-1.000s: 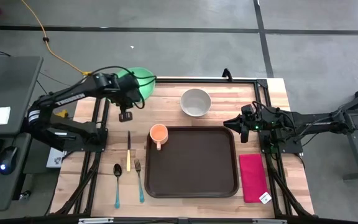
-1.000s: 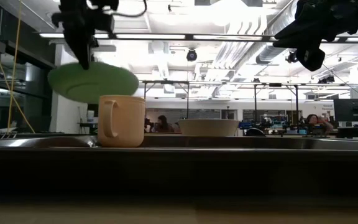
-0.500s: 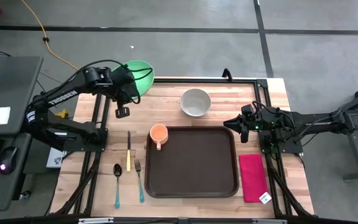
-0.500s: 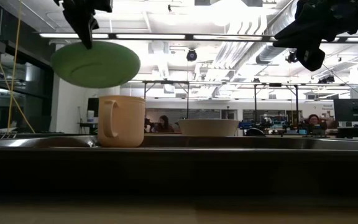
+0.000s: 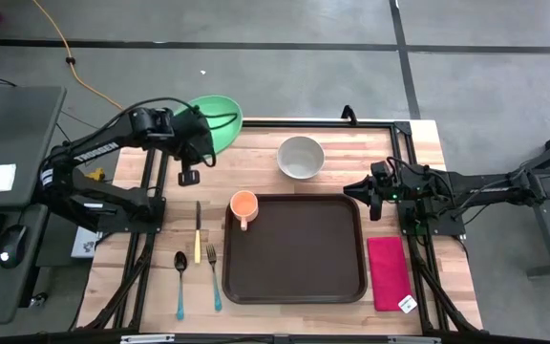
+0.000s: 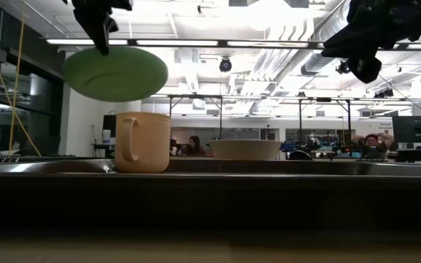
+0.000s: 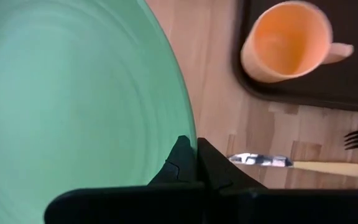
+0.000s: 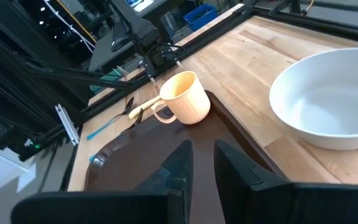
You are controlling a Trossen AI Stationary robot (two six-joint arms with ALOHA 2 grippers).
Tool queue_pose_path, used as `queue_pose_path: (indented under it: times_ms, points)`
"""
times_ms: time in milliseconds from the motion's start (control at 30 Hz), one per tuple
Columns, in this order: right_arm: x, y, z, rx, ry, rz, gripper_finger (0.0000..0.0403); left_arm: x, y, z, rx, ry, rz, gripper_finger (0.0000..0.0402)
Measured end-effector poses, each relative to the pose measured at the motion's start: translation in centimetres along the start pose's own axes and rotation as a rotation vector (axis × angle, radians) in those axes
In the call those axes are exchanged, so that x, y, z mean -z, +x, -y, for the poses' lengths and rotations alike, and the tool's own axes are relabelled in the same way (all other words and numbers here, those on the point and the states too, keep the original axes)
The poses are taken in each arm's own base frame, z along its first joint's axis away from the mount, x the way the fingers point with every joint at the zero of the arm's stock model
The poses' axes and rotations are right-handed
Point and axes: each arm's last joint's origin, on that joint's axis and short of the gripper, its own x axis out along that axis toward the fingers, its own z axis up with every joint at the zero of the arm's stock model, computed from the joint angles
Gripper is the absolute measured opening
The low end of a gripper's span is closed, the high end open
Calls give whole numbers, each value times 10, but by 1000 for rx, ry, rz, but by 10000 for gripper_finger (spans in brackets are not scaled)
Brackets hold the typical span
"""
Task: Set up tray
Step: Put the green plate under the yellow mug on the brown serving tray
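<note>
I have the green plate (image 5: 216,119) pinched by its rim in the left gripper (image 5: 201,143), lifted over the bench's far-left corner; next, carry it right onto the tray (image 5: 295,248). The right gripper (image 5: 356,188) waits, narrowly parted, empty.

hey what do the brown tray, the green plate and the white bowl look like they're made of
The tray: probably plastic, judging by its matte dark-brown moulded look with rounded corners and a raised rim. The green plate, held by the left gripper: plastic or melamine, uniform colour with a soft sheen. The white bowl: smooth and glossy, either ceramic or melamine; the look leaves it open.
</note>
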Motion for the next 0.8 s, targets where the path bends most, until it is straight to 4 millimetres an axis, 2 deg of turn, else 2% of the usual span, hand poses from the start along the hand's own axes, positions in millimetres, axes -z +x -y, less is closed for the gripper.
queue_pose_path:
  times_ms: [467, 800]
  points:
    - [2, 0, 1, 14, -142, -15, 47, -9, -6, 45, 28, 60, 42, 12]
    - [3, 0, 5, 97, -189, -9, 44, -21, -4, 74, 46, 91, 94, 12]
